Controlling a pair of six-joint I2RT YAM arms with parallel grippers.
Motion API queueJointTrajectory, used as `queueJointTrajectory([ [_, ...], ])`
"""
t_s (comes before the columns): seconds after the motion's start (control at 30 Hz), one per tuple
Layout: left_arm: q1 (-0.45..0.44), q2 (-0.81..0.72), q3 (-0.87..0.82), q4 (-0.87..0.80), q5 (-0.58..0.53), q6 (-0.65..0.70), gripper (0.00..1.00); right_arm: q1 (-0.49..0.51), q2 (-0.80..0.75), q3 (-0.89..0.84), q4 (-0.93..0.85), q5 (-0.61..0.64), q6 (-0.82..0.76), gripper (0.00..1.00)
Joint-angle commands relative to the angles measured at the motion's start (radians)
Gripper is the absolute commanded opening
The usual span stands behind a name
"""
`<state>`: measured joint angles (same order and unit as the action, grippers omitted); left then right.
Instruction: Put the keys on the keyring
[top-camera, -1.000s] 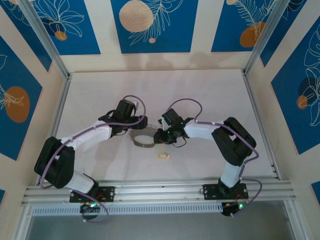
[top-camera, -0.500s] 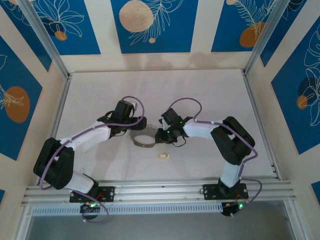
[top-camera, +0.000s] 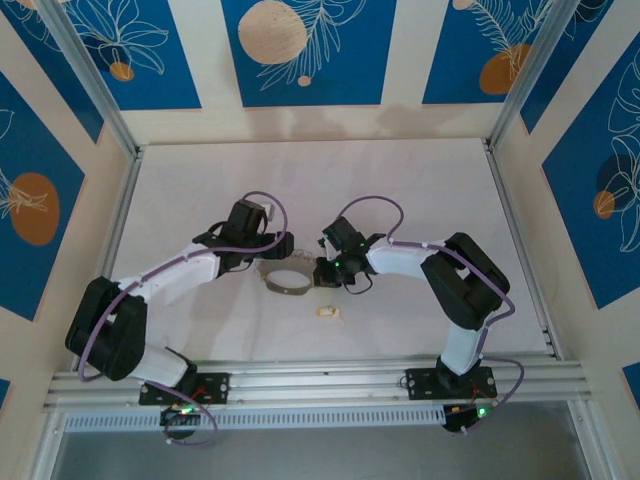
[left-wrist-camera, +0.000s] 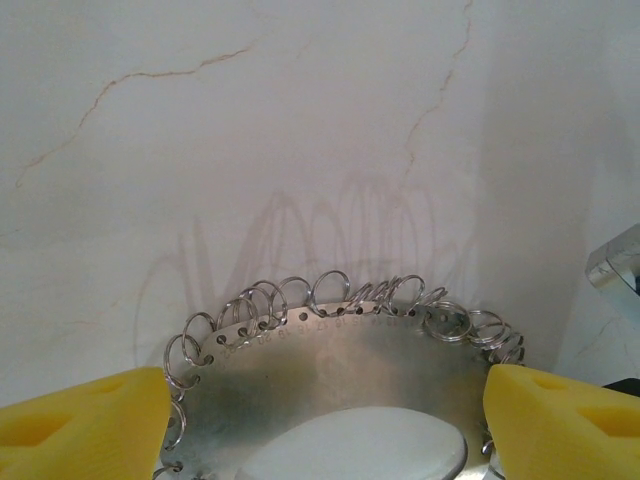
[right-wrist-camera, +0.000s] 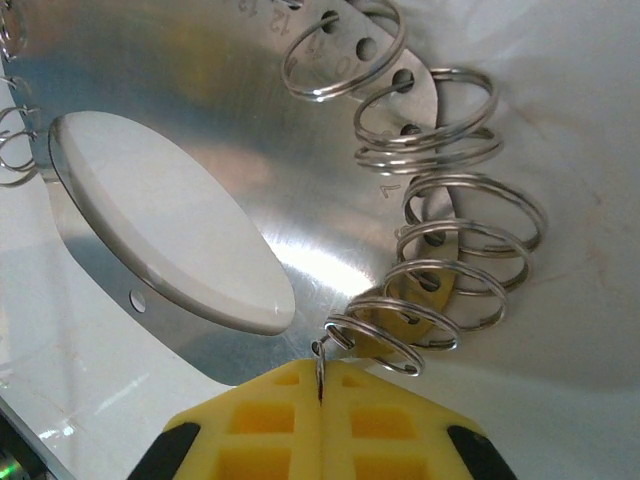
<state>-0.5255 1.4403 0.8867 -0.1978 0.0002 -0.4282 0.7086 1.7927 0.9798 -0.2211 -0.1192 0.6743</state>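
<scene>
Between the jaws of the right gripper (right-wrist-camera: 320, 385), pressed shut: one thin silver loop (right-wrist-camera: 372, 338), nipped at its edge. Likely to slip out under any pull, with so slight a bite on smooth wire; likely also to drag the keyring (right-wrist-camera: 230, 130) askew. Just beyond, a flat grey metal hoop, pale oval opening, rim punched with holes and fringed with wire loops. Either side of it, the jaws of the left gripper (left-wrist-camera: 325, 420), wide apart, clamping nothing. Near the right jaws but outside them: the key (top-camera: 327, 313), tiny, pale yellow, loose.
</scene>
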Motion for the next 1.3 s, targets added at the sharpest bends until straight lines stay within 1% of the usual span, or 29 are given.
queueJointTrajectory([
  [0.0,0.012,-0.024,-0.005,0.018,0.024,-0.012,0.82,0.000,0.019,0.015,-0.008,0.000,-0.005,0.00],
  [0.47,0.022,-0.019,0.001,0.034,0.028,-0.043,0.82,0.000,-0.012,0.021,-0.007,-0.012,-0.031,0.00],
  [0.7,0.026,-0.020,0.027,0.001,-0.064,-0.109,0.82,-0.010,-0.044,0.042,-0.016,-0.027,-0.063,0.00],
  [0.93,0.030,-0.035,0.052,-0.010,-0.061,-0.107,0.82,-0.056,-0.105,0.093,-0.023,-0.101,-0.112,0.00],
  [1.0,0.043,-0.044,0.056,-0.009,-0.036,-0.110,0.82,-0.074,-0.123,0.117,-0.026,-0.139,-0.131,0.00],
  [1.1,0.078,-0.062,0.051,0.012,0.035,-0.125,0.80,-0.099,-0.149,0.144,-0.024,-0.196,-0.152,0.00],
  [1.27,0.114,-0.107,0.049,0.052,0.127,-0.117,0.80,-0.154,-0.187,0.164,0.026,-0.315,-0.172,0.00],
])
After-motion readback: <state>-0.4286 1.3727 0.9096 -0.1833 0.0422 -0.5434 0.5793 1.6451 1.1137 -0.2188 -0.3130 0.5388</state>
